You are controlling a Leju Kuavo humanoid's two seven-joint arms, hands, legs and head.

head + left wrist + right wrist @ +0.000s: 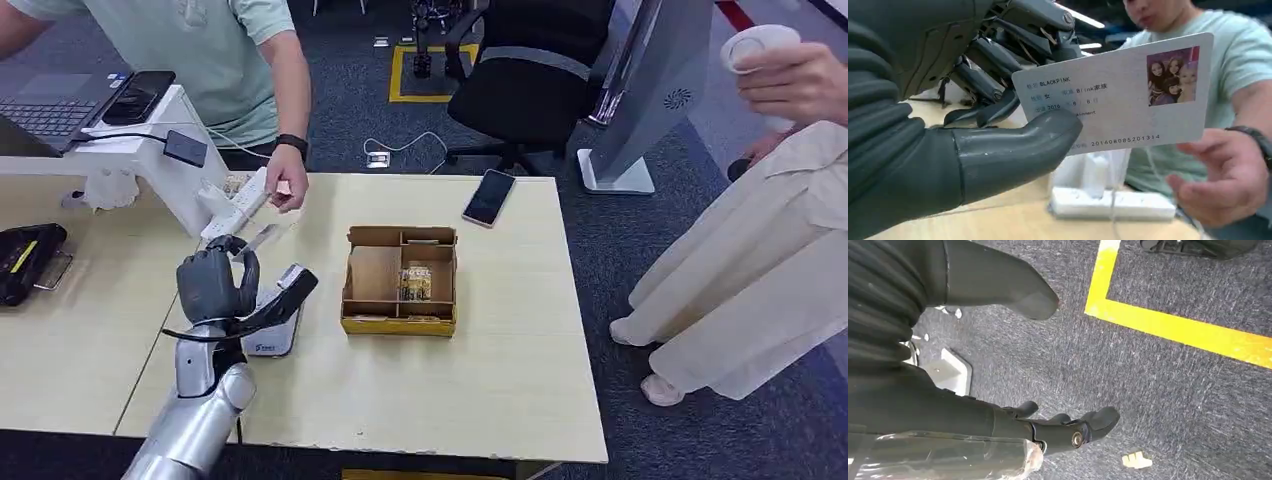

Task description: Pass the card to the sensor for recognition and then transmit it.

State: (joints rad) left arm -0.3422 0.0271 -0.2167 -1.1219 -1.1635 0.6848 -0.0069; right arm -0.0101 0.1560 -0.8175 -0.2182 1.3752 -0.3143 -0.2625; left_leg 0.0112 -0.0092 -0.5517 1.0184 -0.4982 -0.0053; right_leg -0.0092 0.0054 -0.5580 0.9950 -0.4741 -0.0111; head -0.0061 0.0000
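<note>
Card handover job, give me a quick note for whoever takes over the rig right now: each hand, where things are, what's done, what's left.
Left hand: holds the card, thumb on its printed face, fingers behind, raised above the table.
Right hand: hangs over grey carpet, fingers apart, holding nothing.
A person's hand is open just beyond the card's far edge, not touching it.
The sensor pad lies flat on the table under the left hand; the cardboard box sits beside it.
Done: card picked up and offered towards the person. Whether the scan happened cannot be told.
Left: release the card once the person grips it.
</note>
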